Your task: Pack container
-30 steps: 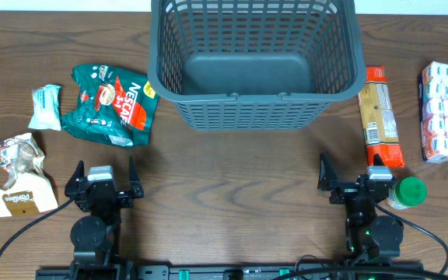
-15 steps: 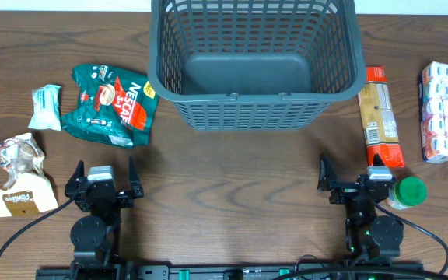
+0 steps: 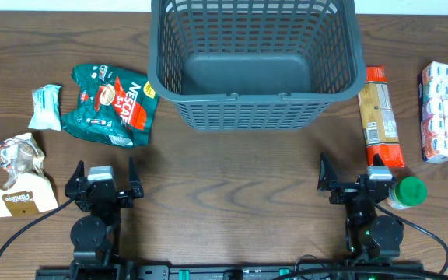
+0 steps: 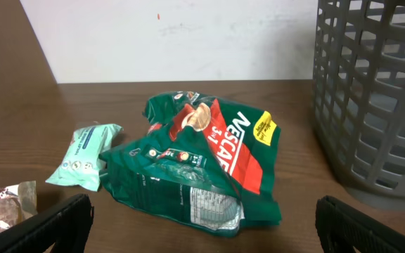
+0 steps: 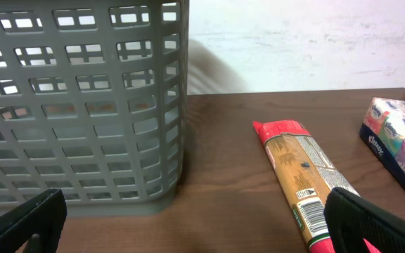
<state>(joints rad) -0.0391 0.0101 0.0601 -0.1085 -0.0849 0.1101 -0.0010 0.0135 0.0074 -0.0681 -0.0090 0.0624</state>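
Observation:
The dark grey slotted basket (image 3: 255, 58) stands empty at the table's far middle; it also shows in the left wrist view (image 4: 375, 98) and the right wrist view (image 5: 76, 105). My left gripper (image 3: 103, 180) is open and empty near the front left, facing a green Nescafe bag (image 3: 109, 105) (image 4: 195, 165). My right gripper (image 3: 350, 175) is open and empty near the front right. A long orange-red packet (image 3: 381, 117) (image 5: 301, 176) lies just beyond its right finger.
A small mint packet (image 3: 47, 106) (image 4: 84, 154) and a brown snack bag (image 3: 18, 175) lie at the left. A green-capped bottle (image 3: 407, 192) stands by the right gripper. A tissue pack (image 3: 438, 111) (image 5: 399, 140) lies at the far right.

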